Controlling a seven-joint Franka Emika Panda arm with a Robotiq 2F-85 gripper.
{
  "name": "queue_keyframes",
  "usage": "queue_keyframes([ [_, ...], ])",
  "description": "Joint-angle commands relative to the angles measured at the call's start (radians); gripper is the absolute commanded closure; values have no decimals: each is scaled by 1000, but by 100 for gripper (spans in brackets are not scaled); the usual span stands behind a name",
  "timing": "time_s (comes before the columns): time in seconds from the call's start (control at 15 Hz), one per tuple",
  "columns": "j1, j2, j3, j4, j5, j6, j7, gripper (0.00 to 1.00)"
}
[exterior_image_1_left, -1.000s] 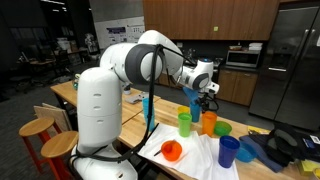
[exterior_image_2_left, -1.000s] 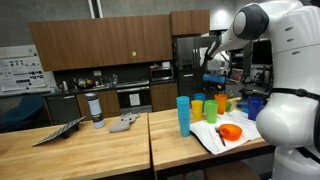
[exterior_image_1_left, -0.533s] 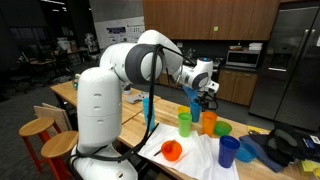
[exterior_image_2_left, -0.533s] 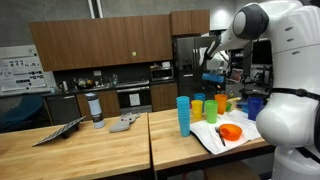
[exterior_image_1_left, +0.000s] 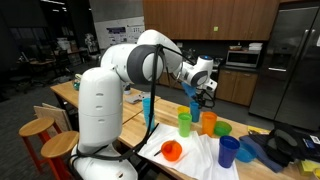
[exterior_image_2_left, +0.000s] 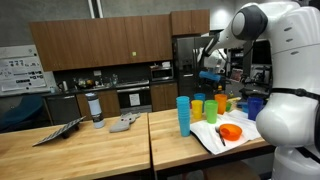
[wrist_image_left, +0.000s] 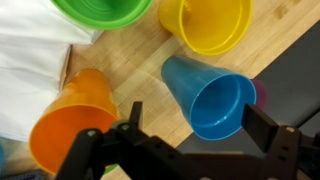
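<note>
Hovering over a cluster of cups on the wooden table (wrist_image_left: 130, 70), the gripper (wrist_image_left: 194, 113) has its fingers spread wide and empty, touching nothing. In the wrist view, a white cloth (wrist_image_left: 30, 70) lies well outside the finger on the picture's left. An orange cup (wrist_image_left: 70, 120) stands just beside that same finger, its rim almost under it. A green cup (wrist_image_left: 100, 10) and a yellow cup (wrist_image_left: 205, 25) sit beyond the fingertips. The blue cup (wrist_image_left: 215, 100) stands mouth up between the two fingers, nearer the one on the right. Outside that finger the wood soon gives way to a dark edge. The tight spacing looks like the main hazard. A straight descent could set the left-side finger on the orange cup's rim and tip it onto the cloth. Because the blue cup sits off-centre, the nearer finger would likely meet it first and could shove or topple it toward that edge. A hard squeeze could also buckle so light a cup.
</note>
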Motion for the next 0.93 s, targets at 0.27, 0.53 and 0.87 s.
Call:
queue_keyframes([
  [0.27,-6,57,9,101,45,-109,-13,0],
  [0.53,-13,90,3,118,44,-121,-8,0],
  [0.87,-5,109,-9,121,9,-103,2,1],
])
